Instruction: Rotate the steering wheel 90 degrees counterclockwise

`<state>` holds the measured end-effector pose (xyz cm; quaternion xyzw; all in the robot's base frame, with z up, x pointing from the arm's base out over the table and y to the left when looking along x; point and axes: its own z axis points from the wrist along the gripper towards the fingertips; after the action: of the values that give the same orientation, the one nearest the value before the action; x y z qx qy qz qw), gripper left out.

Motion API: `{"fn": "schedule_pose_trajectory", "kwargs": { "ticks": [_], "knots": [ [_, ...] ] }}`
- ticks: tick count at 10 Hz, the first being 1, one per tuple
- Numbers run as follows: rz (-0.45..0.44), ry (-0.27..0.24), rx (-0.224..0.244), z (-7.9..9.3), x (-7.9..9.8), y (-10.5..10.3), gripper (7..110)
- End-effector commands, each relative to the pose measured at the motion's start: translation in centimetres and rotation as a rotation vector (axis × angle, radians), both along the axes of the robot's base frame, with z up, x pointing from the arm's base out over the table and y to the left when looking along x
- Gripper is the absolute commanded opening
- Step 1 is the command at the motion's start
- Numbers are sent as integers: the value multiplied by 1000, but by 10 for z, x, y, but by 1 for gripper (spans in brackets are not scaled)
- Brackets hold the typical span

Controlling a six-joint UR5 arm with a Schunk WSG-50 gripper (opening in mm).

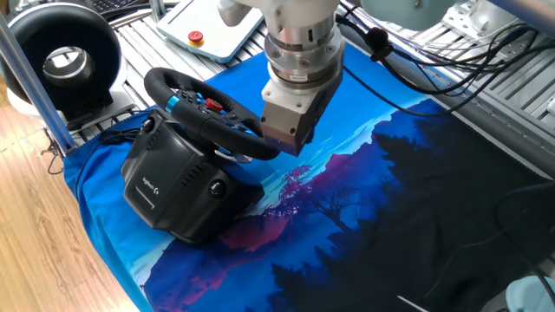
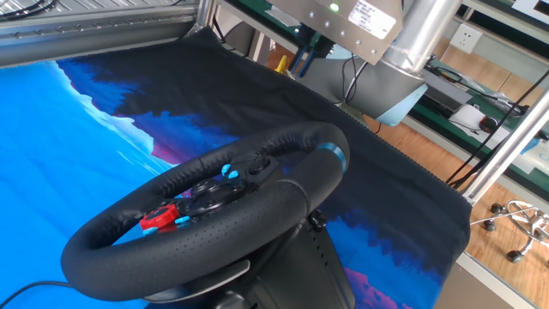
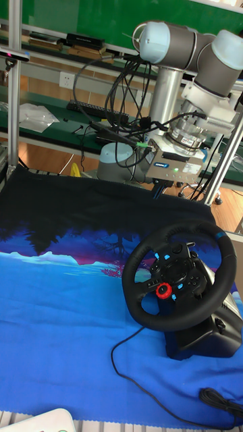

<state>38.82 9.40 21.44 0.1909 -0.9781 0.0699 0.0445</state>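
The steering wheel [image 1: 211,114] is a black rim tilted on a bulky black base [image 1: 173,186], with red and coloured hub buttons [image 3: 164,290]. Its blue stripe mark [image 1: 173,102] sits at the rim's far left in one fixed view and at the upper right [image 3: 221,236] in the tall view. My gripper [image 2: 304,57] hangs just behind the rim's far edge, above the mat. Its grey housing [image 1: 290,113] overlaps the rim's right end and hides the fingers there. I cannot tell the gap between the fingers, or whether they touch the rim.
A black ring-shaped device with a white centre [image 1: 65,59] stands at the back left beside an aluminium post [image 1: 30,78]. A white pendant with a red button [image 1: 198,33] lies behind the wheel. The wheel's cable [image 3: 135,368] trails over the blue mat [image 1: 373,191].
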Motion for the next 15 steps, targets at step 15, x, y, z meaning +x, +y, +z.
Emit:
{"fn": "schedule_pose_trajectory", "kwargs": {
  "ticks": [15],
  "knots": [
    [103,-179,-78,-25,50,53,44]
  ]
}}
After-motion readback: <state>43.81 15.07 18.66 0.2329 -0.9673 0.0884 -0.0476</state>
